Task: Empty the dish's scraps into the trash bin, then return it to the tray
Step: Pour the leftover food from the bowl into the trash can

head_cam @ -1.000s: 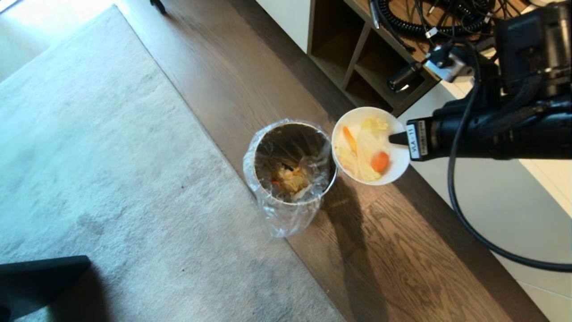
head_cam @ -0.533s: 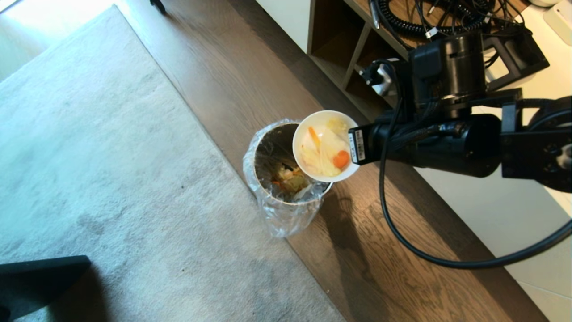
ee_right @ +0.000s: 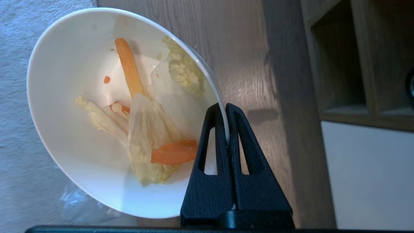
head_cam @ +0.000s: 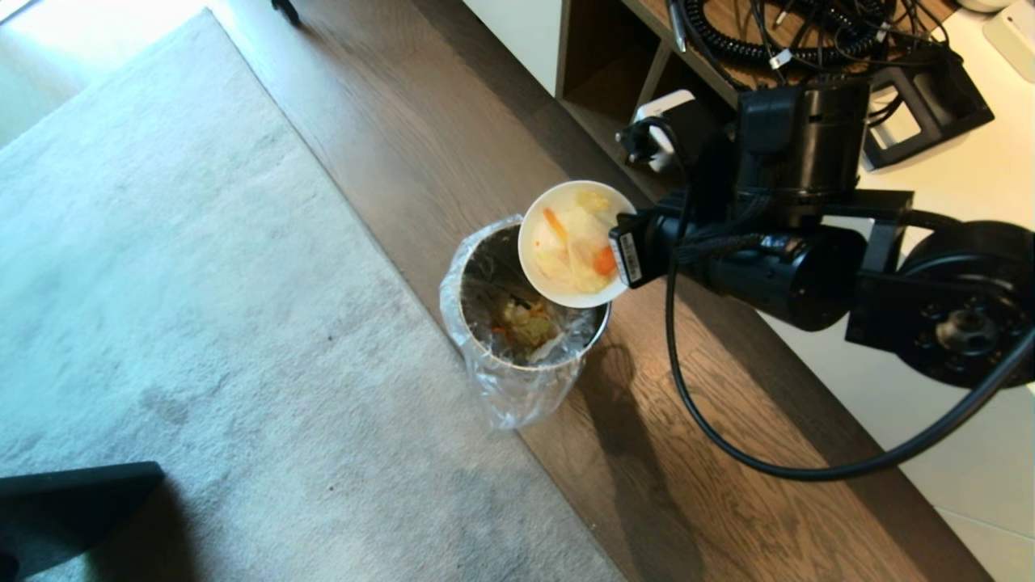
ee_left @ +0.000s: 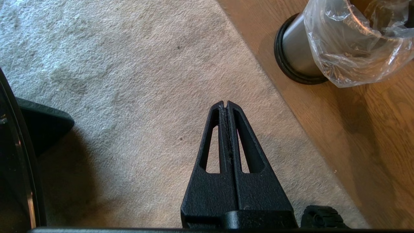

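Right gripper (ee_right: 225,108) pinching tilted dish (ee_right: 74,142) rim

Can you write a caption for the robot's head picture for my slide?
Right gripper tips the dish of scraps over the trash bin.

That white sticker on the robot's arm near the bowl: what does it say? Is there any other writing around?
White sticker on the right gripper, which pinches the rim of the dish: dark print, too small and blurred to read.
No other words, brands or numbers can be read in any view, neither on the trash bin nor on the left gripper.
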Robot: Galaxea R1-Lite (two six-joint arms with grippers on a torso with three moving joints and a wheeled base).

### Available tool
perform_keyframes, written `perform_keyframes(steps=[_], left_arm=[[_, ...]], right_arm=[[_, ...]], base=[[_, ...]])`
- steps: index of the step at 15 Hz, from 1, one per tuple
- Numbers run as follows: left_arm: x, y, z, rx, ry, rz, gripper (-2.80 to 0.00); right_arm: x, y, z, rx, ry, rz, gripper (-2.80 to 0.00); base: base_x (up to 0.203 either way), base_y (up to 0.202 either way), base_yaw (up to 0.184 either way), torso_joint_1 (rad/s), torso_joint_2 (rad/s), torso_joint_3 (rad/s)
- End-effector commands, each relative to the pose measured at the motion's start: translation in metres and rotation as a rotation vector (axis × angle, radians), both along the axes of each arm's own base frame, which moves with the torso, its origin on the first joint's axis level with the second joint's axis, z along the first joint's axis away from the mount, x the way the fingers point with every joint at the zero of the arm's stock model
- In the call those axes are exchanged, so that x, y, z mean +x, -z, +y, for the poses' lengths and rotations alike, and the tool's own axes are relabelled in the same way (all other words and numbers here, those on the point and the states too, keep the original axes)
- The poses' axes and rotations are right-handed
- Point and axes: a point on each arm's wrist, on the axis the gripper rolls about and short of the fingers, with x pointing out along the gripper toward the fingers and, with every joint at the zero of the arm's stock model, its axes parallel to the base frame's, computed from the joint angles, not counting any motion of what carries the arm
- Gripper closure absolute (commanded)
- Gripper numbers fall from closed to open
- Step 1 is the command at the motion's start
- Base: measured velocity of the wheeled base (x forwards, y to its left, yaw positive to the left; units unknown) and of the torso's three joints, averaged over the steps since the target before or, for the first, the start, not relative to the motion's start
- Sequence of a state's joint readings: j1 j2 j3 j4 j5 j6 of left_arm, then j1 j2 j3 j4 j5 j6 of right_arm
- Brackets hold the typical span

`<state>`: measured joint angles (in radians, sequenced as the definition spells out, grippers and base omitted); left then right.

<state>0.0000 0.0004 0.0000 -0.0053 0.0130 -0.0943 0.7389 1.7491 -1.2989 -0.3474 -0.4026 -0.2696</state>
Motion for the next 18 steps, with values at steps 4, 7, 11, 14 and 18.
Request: perform_keyframes(steps=[4, 7, 11, 14, 18], left_arm=[[0.0, 0.0, 0.0, -0.001, -0.001, -0.001, 0.0], [0.0, 0.0, 0.0, -0.001, -0.001, -0.001, 0.0], [0.0, 0.0, 0.0, -0.001, -0.001, -0.001, 0.0], [0.0, 0.0, 0.0, -0.001, -0.001, -0.001, 0.0], [0.0, 0.0, 0.0, -0.001, -0.001, -0.001, 0.0]], right_arm=[[0.007, 0.007, 0.007, -0.156, 0.005, -0.312, 0.0], [0.0, 0.012, 0.011, -0.213, 0.0, -0.403, 0.0], [-0.012, 0.013, 0.015, -0.273, 0.01, -0.537, 0.0], [-0.022, 0.019, 0.017, -0.328, 0.013, -0.604, 0.0], [-0.025, 0.023, 0.027, -0.335, 0.06, -0.741, 0.0]], base=[[0.0, 0.0, 0.0, 0.0, 0.0, 0.0], [0.0, 0.0, 0.0, 0.0, 0.0, 0.0], [0.0, 0.0, 0.0, 0.0, 0.0, 0.0], [0.0, 0.0, 0.0, 0.0, 0.0, 0.0], [0.0, 0.0, 0.0, 0.0, 0.0, 0.0]])
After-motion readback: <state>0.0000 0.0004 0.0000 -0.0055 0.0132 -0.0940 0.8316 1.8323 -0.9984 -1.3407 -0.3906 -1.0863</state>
